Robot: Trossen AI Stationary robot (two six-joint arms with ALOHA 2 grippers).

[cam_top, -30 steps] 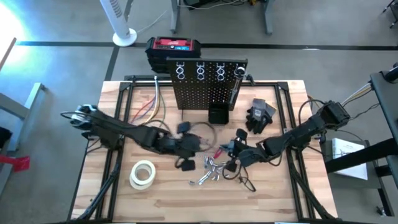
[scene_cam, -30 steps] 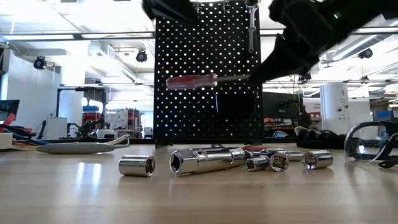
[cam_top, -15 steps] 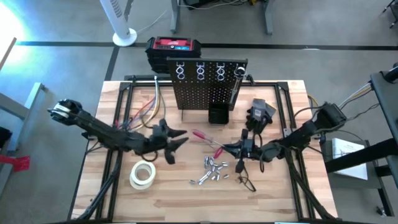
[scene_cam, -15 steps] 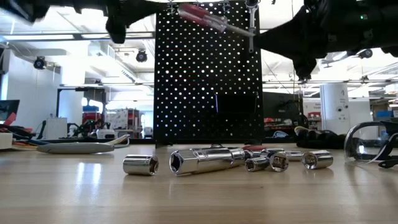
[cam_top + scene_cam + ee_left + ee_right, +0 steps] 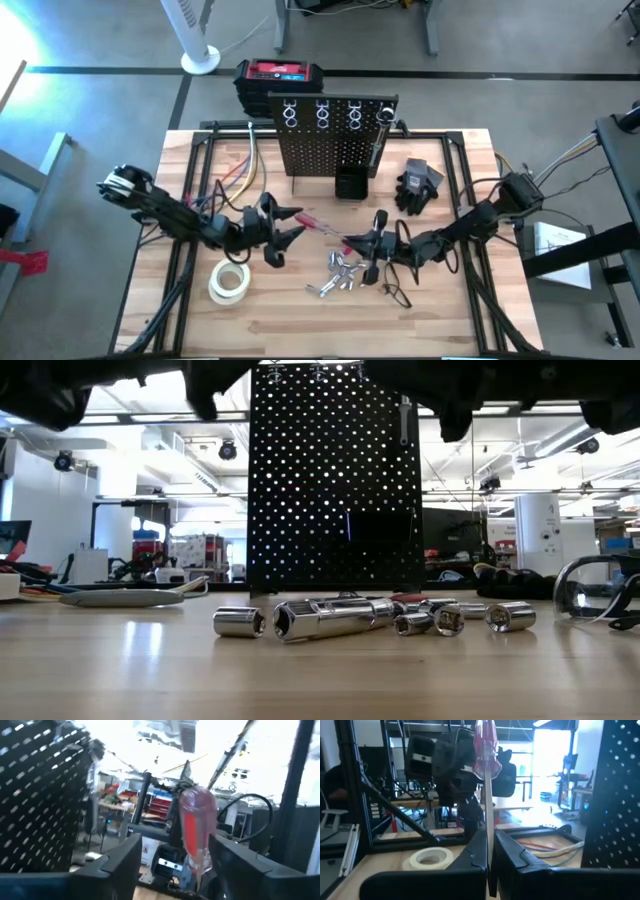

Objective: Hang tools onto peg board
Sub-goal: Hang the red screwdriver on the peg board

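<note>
**Screwdriver passing from right hand to left, above the worktop**

Step in hand: a handover. The red-handled screwdriver [image 5: 322,226] hangs in the air between the two arms, in front of the peg board [image 5: 335,140], handle end toward the left arm, shaft toward the right.

Right hand [image 5: 358,246]: clenched on the screwdriver's metal shaft. Its wrist view shows the shaft rising straight out from between the two closed fingers, red handle [image 5: 485,747] at the far end.

Left hand [image 5: 284,225]: fingers spread wide. In its wrist view the handle [image 5: 196,832] stands in the gap between them; I cannot tell whether either finger touches it. My read: not yet gripped, about to take the handle from the right arm.

Other tools: sockets and a longer silvery piece [image 5: 330,618] lie in a cluster on the worktop [image 5: 300,320], just in front of the arms. One grey wrench [image 5: 381,135] hangs at the board's right edge. Tape roll [image 5: 229,280] near the left arm.

Next move, as I judge it: left hand closes on the handle and right hand lets go; left arm then swings the screwdriver to the ring hooks [image 5: 322,115] along the board's top and threads the shaft down through one. Alignment will be the fussy part, since the rings look narrow.
</note>
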